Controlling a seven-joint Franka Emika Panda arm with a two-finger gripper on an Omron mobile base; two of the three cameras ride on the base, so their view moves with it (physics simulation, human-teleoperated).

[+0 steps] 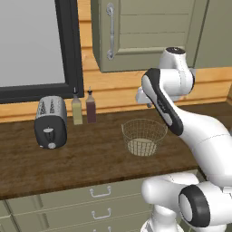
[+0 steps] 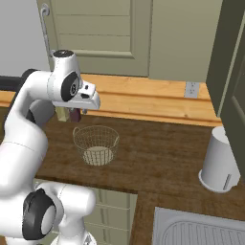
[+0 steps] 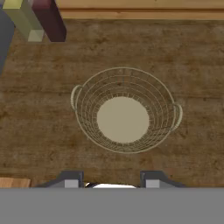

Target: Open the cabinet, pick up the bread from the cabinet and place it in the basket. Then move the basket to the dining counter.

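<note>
The olive-green cabinet (image 1: 149,31) (image 2: 100,28) hangs on the wall with its panelled door shut and its silver bar handle (image 1: 110,31) at the door's left edge. The bread is hidden. The wire-mesh basket (image 1: 144,136) (image 2: 96,143) (image 3: 124,109) stands upright and empty on the dark wood top, its beige base showing. My gripper (image 1: 141,99) (image 2: 85,107) (image 3: 111,179) hangs above the basket's near side, pointing down, open, with nothing between its fingers. The dining counter is out of view.
A silver toaster (image 1: 51,121), an olive bottle (image 1: 77,108) (image 3: 24,17) and a dark brown bottle (image 1: 91,108) (image 3: 50,17) stand left of the basket by the wall. A white canister (image 2: 219,160) and a sink (image 2: 201,229) lie to the right. Olive drawers (image 1: 99,199) are below.
</note>
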